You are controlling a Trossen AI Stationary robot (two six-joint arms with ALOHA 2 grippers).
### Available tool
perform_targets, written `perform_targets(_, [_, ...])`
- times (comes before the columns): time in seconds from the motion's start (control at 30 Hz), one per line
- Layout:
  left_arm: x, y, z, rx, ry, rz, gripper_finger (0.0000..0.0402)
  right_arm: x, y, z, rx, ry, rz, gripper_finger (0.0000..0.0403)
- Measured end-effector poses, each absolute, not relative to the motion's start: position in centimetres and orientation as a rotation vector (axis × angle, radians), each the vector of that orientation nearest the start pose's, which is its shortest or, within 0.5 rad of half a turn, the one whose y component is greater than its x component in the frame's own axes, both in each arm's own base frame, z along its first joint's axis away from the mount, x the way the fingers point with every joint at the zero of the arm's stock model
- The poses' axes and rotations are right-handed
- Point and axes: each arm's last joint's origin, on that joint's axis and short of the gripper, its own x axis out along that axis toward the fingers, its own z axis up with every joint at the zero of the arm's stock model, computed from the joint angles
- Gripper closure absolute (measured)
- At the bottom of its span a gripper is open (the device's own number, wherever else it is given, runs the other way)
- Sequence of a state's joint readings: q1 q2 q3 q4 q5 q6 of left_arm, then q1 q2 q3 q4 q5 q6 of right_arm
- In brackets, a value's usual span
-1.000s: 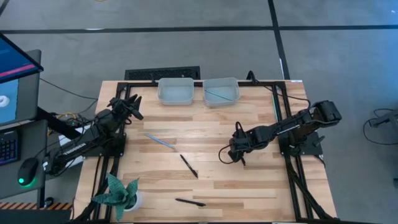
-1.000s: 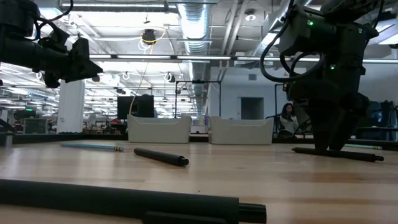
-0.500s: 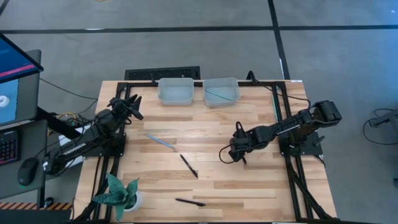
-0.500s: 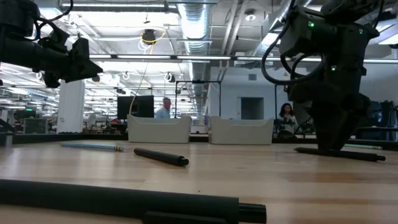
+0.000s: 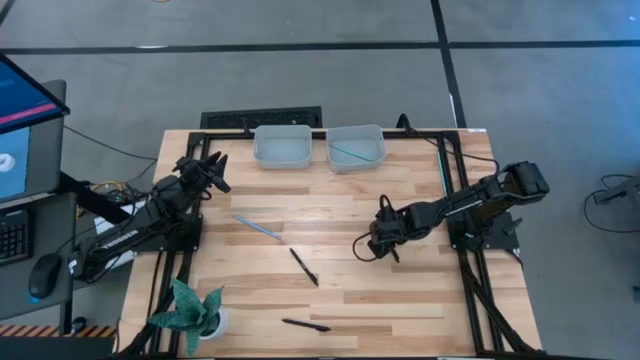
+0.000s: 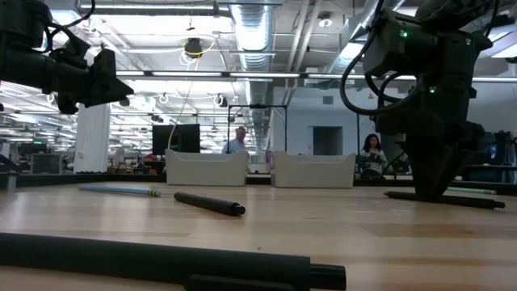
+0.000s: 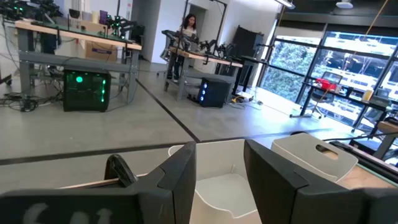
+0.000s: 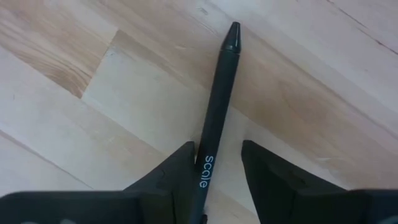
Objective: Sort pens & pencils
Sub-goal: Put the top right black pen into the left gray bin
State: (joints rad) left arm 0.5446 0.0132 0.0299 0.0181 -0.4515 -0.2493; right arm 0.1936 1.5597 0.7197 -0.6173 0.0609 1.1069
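My right gripper (image 8: 217, 147) points straight down at the table's right middle (image 5: 384, 240), open. Its fingers stand on either side of a black pen (image 8: 217, 106) that lies flat on the wood. Two more black pens (image 5: 304, 267) (image 5: 306, 325) and a pale teal stick (image 5: 257, 228) lie flat toward the left and near side. Another teal stick (image 5: 352, 153) lies in the right bin. My left gripper (image 5: 212, 170) waits open, raised over the far left corner. My right gripper comes at the black pen from above, its fingers lying across the barrel (image 8: 210, 149) partway along it. The barrel runs close along one finger (image 8: 184, 163), with a gap to the other. I cannot tell whether a finger touches it. The pen lies flat on the table.
Two pale bins (image 5: 282, 147) (image 5: 356, 146) stand side by side at the far edge. A small potted plant (image 5: 192, 310) sits at the near left corner. Black frame rails (image 5: 470, 290) run along the table's sides. People show in the room beyond.
My right gripper has stayed in place over the black pen while its fingers have drawn closer together around it. The pen has shifted slightly.
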Motion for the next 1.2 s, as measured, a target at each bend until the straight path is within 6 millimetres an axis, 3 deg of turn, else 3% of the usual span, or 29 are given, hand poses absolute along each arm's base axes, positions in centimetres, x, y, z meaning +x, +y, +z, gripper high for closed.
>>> perform_targets(0.33, [7.36, 5.94, 17.44, -0.227, -0.161, 0.986, 0.0276, 23.18, 4.38, 12.89, 0.718, 1.327, -0.684, 0.0251])
perform_targets(1.2, [7.36, 5.94, 17.43, -0.228, -0.161, 0.986, 0.0276, 23.16, 4.41, 12.91, 0.722, 1.336, -0.674, 0.0334])
